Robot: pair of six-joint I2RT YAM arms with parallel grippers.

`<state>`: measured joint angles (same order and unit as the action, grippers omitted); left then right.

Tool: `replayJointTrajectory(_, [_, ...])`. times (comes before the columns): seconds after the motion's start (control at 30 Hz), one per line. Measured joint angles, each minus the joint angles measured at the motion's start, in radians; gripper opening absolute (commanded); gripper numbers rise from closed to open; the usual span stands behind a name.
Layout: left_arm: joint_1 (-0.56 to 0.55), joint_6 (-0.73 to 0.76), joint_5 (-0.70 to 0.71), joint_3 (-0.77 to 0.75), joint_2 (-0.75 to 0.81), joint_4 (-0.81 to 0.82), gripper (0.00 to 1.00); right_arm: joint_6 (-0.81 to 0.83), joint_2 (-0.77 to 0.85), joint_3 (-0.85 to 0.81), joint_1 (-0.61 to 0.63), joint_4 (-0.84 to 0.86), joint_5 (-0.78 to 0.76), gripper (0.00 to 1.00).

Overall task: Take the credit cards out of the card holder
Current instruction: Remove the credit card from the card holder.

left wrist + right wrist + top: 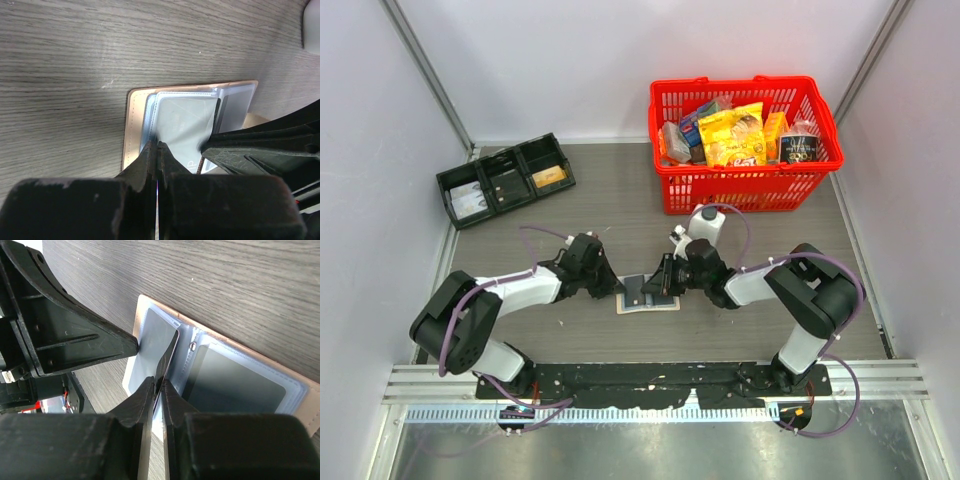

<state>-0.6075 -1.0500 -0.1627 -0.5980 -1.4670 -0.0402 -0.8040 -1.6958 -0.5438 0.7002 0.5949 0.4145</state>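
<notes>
Card holder (647,296), flat tan w/ clear sleeves, lies open near front edge of grey wood table (590,200). Left gripper (157,147), jaws together, pins it; right gripper (159,385) clamps thin grey card (185,122) (extraction step). Next: steady outward pull.

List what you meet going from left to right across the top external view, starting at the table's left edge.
black tray → left gripper → card holder → red basket
</notes>
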Motion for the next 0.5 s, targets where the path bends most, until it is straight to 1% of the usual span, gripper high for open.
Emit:
replayJointTrajectory(0.13, [0.001,-0.008,-0.005,0.005,-0.002,0.014,0.0,-0.019,0.0,0.022,-0.01,0.048,0.011,0.19])
replayJointTrajectory(0.4, [0.001,-0.016,-0.01,0.008,-0.005,0.025,0.0,-0.057,0.0,0.048,-0.03,0.121,0.026,0.2])
replayJointTrajectory(0.47, [0.001,-0.016,-0.011,0.008,-0.005,0.025,0.0,-0.064,0.0,0.052,-0.03,0.135,0.026,0.14])
replayJointTrajectory(0.5, [0.001,-0.016,-0.011,0.008,-0.006,0.025,0.0,-0.067,0.0,0.054,-0.03,0.141,0.026,0.13])
